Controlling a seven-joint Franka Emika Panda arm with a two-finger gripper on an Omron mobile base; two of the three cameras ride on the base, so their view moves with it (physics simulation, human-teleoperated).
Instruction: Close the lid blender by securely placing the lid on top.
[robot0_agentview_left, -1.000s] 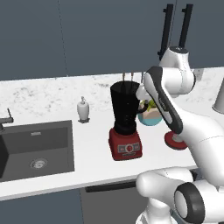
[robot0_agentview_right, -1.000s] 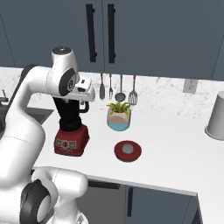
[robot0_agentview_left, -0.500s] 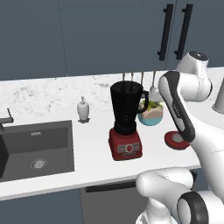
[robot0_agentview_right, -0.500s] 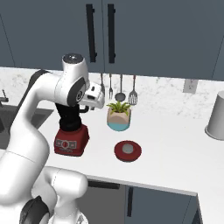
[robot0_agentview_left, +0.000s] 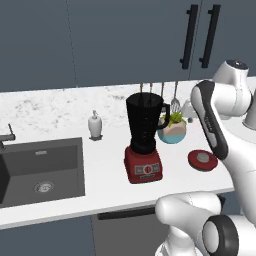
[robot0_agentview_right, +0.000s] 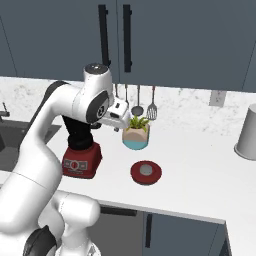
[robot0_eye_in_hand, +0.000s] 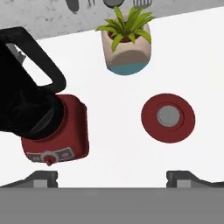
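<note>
The blender (robot0_agentview_left: 145, 137) is a tall dark jar with a side handle on a red base, standing with its top uncovered at mid counter. In the hand view the blender (robot0_eye_in_hand: 37, 113) lies at the left. The lid (robot0_agentview_left: 202, 159), a flat red disc with a grey knob, rests on the white counter to the blender's right; it appears as the lid (robot0_agentview_right: 145, 172) and the lid (robot0_eye_in_hand: 168, 117) in the other views. My gripper (robot0_eye_in_hand: 113, 178) hovers high above the counter between blender and lid, open and empty, its fingertips (robot0_eye_in_hand: 42, 177) set wide apart. The white hand (robot0_agentview_right: 115, 116) hangs beside the jar.
A teal plant pot (robot0_agentview_left: 171, 132) stands just behind the lid. Kitchen utensils (robot0_agentview_right: 137, 100) hang on the back wall. A white soap dispenser (robot0_agentview_left: 94, 125) and a sink (robot0_agentview_left: 40, 170) lie to the left. A grey canister (robot0_agentview_right: 247, 132) stands far right. Cabinet doors overhang the counter.
The arm has swung rightward, carrying the hand from over the blender toward the plant and the lid. Blender and lid have not moved.
</note>
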